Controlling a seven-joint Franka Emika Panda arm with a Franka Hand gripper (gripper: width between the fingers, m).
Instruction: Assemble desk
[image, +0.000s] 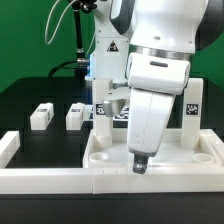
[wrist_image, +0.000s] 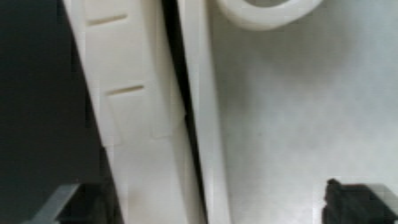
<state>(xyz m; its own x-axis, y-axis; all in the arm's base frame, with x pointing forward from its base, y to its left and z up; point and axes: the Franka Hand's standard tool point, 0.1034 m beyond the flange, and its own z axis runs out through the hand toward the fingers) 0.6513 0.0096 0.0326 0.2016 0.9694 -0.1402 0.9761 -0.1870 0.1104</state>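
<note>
Gripper (image: 140, 167) hangs over the desk panel (image: 178, 156), near edge, against the border wall (image: 50, 182); fingers (wrist_image: 71, 205) spread astride the panel's rim. Centre your pads on that rim before you close.

Black table (image: 45, 92) before a green backdrop, one small white tagged leg (image: 40, 116) and a second leg (image: 75, 116) near each other toward the exterior view's left, large white desk panel (image: 195, 155) lying flat, white border wall (image: 50, 181) along the front edge, marker board (image: 120, 113) mostly hidden behind.
</note>
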